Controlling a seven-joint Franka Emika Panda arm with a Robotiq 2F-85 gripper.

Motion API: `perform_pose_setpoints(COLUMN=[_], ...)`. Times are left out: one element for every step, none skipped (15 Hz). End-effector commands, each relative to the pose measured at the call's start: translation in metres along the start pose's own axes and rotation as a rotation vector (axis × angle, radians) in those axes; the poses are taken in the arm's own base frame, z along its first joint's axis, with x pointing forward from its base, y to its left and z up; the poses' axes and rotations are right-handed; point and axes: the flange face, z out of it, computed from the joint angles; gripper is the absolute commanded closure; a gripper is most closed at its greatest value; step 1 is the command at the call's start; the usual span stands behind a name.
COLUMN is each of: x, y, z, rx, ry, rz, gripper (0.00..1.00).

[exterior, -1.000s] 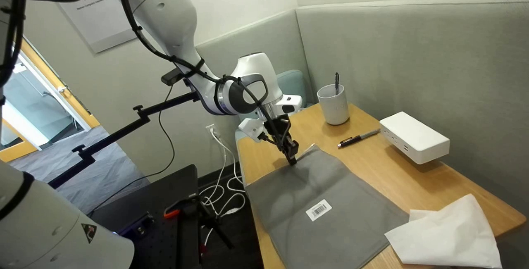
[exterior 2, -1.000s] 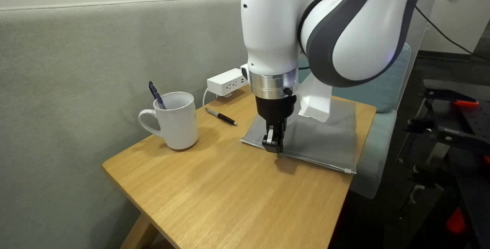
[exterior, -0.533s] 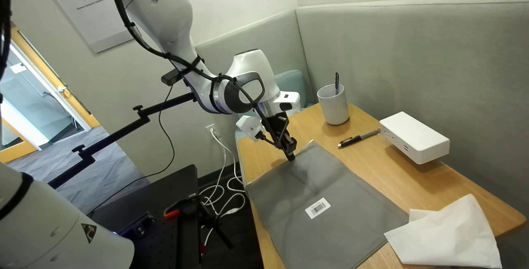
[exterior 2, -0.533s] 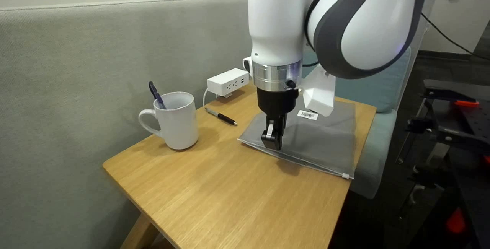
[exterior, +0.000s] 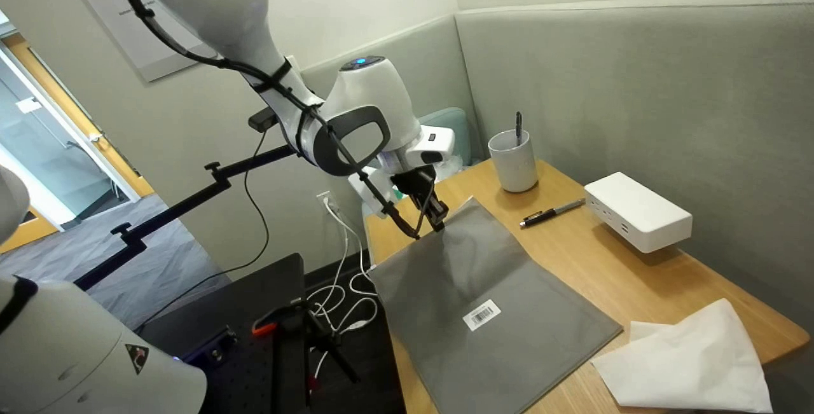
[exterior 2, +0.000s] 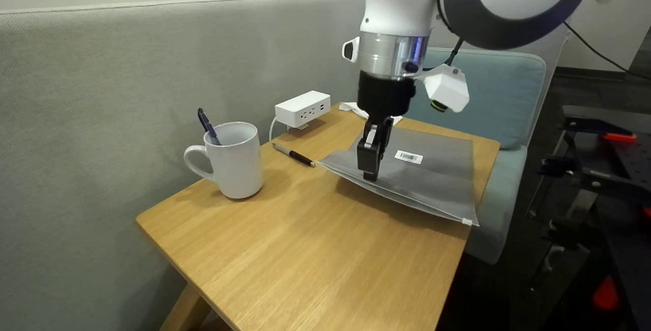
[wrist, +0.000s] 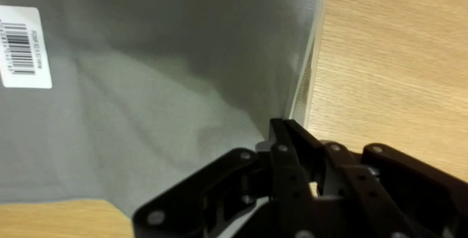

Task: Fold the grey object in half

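The grey object is a flat zip bag (exterior: 528,344) with a white barcode label (exterior: 481,315), lying on the wooden table. It also shows in an exterior view (exterior 2: 432,186) and fills the left of the wrist view (wrist: 157,95). My gripper (exterior: 439,226) is shut on the bag's zip edge, with the fingertips meeting at that edge in the wrist view (wrist: 283,121). In an exterior view the gripper (exterior 2: 371,174) holds this edge raised above the table, and the edge bows with a shadow below. The bag's far part lies flat.
A white mug (exterior 2: 235,160) with a pen stands beside the bag. A pen (exterior: 552,213) and a white power box (exterior: 638,212) are along the bench-back side. A crumpled white napkin (exterior: 690,363) lies close to the bag's far end. A padded bench back (exterior: 636,96) borders the table.
My gripper has risen. The zip edge has lifted with it, and the label has shifted slightly.
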Motion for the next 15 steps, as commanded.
perform_pose_setpoints(x=[-0.014, -0.014, -0.014, -0.013, -0.012, -0.013, -0.012, -0.012, -0.012, -0.012, -0.013, -0.015, -0.017, -0.019, -0.021], y=[0.014, 0.017, 0.021, 0.026, 0.031, 0.038, 0.043, 0.048, 0.053, 0.059, 0.064, 0.067, 0.072, 0.077, 0.082], z=[-0.026, -0.029, -0.033, -0.037, -0.042, -0.048, -0.054, -0.06, -0.066, -0.071, -0.076, -0.081, -0.085, -0.089, -0.092], rx=[0.101, 0.133, 0.164, 0.193, 0.222, 0.242, 0.261, 0.277, 0.294, 0.312, 0.329, 0.343, 0.36, 0.375, 0.391], ry=[0.049, 0.057, 0.065, 0.072, 0.079, 0.087, 0.096, 0.107, 0.117, 0.126, 0.134, 0.14, 0.148, 0.156, 0.161], rz=[-0.004, -0.001, 0.0, -0.003, -0.006, -0.009, -0.016, -0.022, -0.028, -0.033, -0.038, -0.043, -0.046, -0.045, -0.046], gripper=[0.99, 0.99, 0.99, 0.99, 0.99, 0.99, 0.99, 0.99, 0.99, 0.99, 0.99, 0.99, 0.99, 0.99, 0.99])
